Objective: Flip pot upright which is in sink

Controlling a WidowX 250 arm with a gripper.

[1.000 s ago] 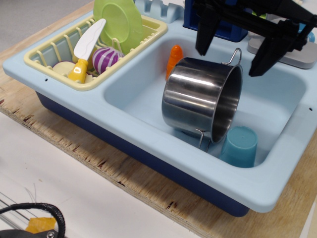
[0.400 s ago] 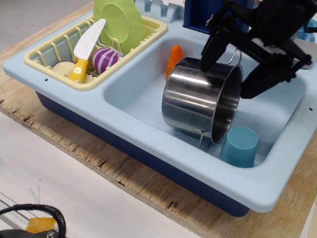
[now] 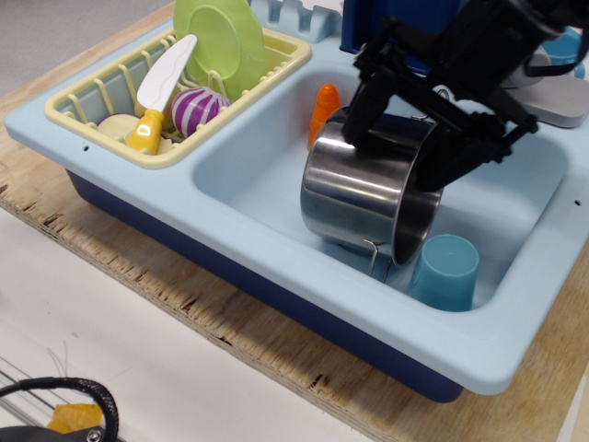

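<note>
observation.image shows the pot (image 3: 363, 189), shiny stainless steel, lying on its side in the basin of the light blue sink (image 3: 276, 276), its mouth facing toward 4 o'clock and its closed base toward 10 o'clock. One wire loop handle hangs at the pot's 6 o'clock. The black gripper (image 3: 398, 147) sits over the pot's upper rim with its jaws spread, one finger against the outer wall at 11 o'clock and the other reaching over the mouth at 2 o'clock; it straddles the rim but I cannot see that it has clamped yet.

The step in hand looks like the grasp of the rim. The next move would call for closing firmly on the thin wall, then lifting and rolling the mouth up toward 12 o'clock, keeping clear of the teal cup (image 3: 444, 271) just beside the pot at 5 o'clock.

An orange toy carrot (image 3: 323, 110) stands at the pot's 11 o'clock. At 10 o'clock the yellow dish rack (image 3: 87, 97) holds a green plate (image 3: 220, 37) and a toy knife (image 3: 161, 87).

No brand, label or writing can be read anywhere
</note>
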